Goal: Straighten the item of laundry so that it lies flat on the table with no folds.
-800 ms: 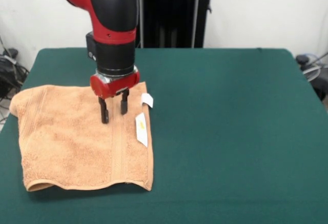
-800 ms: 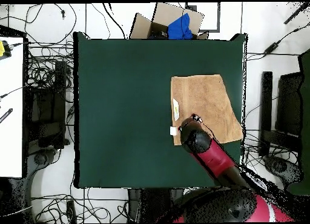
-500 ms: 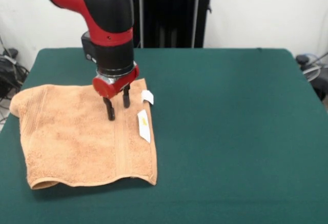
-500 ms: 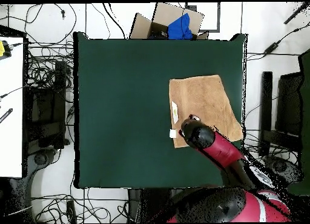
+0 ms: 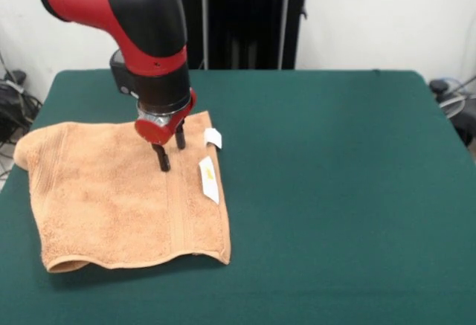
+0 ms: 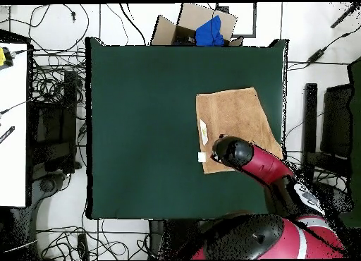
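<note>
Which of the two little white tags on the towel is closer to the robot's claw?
The smaller tag at the far corner of the towel. It sits right beside the gripper, level with it. The longer tag, with a yellow mark, lies farther down the same edge.

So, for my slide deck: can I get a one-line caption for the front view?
Sawyer's gripper presses on the orange-tan towel near its two white tags on the green table.

One towel (image 5: pixel 119 195) lies on one table (image 5: pixel 335 191), near its edge. Two white tags (image 5: pixel 209 178) sit on the towel's edge facing the table's middle. One gripper (image 5: pixel 170 155) with two dark fingers (image 5: pixel 163 158) stands over the towel, beside the tags.
</note>
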Robot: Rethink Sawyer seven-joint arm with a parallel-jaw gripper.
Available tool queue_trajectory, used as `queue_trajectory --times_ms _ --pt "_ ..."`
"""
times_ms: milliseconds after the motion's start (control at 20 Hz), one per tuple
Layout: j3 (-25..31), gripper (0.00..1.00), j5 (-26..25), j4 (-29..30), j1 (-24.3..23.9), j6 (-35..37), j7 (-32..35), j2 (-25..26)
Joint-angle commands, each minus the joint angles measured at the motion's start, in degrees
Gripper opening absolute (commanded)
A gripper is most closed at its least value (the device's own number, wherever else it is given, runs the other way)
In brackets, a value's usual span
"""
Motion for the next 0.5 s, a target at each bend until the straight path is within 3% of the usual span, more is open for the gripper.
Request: queue_trajectory --times_ms 50,500 --pt "-0.51 1.0 -6.04 0.73 -0.47 3.54 8.04 1.6" --pt "0.96 1.0 -7.71 5.29 -2.6 0.46 10.34 1.92"
